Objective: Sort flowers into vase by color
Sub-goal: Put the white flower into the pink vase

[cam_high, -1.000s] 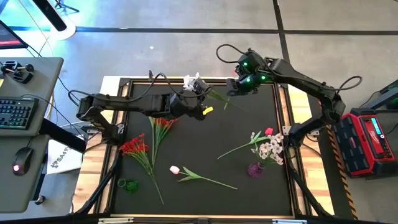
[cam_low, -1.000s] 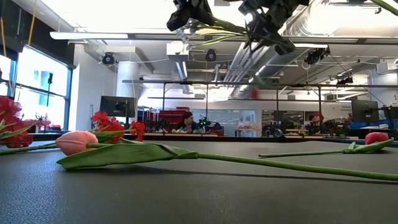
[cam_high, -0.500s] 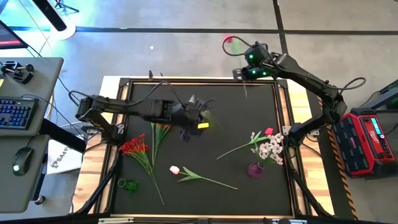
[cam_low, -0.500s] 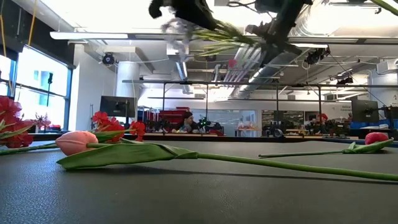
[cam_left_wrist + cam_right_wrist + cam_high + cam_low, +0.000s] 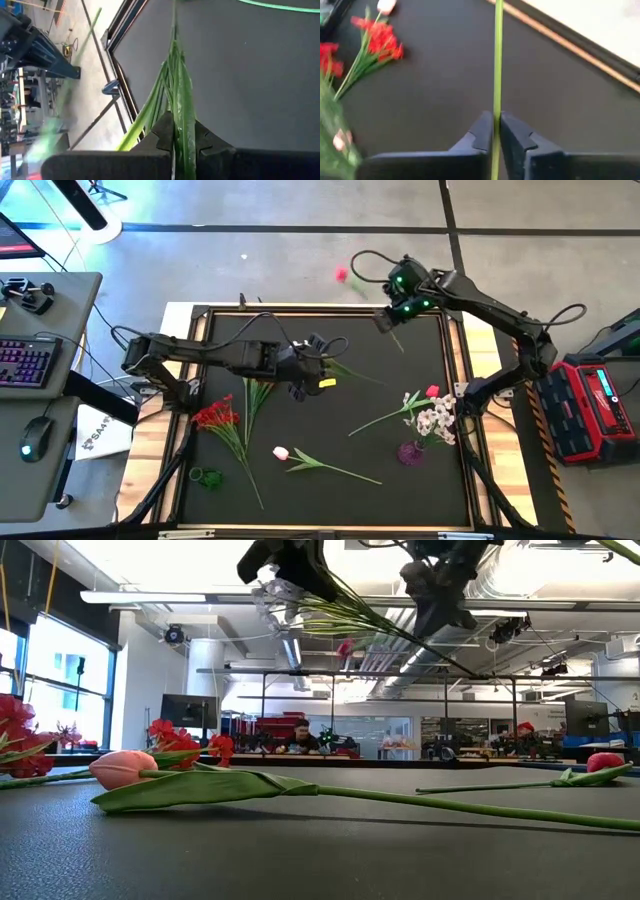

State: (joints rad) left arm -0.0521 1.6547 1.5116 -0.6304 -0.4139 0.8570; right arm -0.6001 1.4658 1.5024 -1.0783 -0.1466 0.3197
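A red rosebud sprig [image 5: 342, 274] is held in the air at the far edge of the table, its bud out past the mat's far border and its thin green stem [image 5: 497, 60] clamped between the nearly closed fingers of the right gripper [image 5: 386, 319], as seen in the right wrist view. A white-blossomed sprig [image 5: 300, 602] with long green leaves [image 5: 179, 95] is gripped by the partly closed fingers of the left gripper [image 5: 322, 365], raised above the middle of the black mat [image 5: 380, 410]. On the mat, red blossom clusters [image 5: 216, 416] are laid near the left side, with another red-tipped sprig [image 5: 259, 380] just beside them. A pale pink tulip [image 5: 281, 452] is stretched out toward the near edge, its stem running to the right. A small green vase [image 5: 207, 477] is set near the left front corner. To the right, a purple vase [image 5: 411, 452] is stood with white-grey blossoms [image 5: 436, 420] in it, and a red-pink rosebud [image 5: 432, 391] with a long stem lies touching that bunch. A red case [image 5: 592, 406] is seen beyond the table's right side, and a keyboard [image 5: 22, 364] on a desk to the left.
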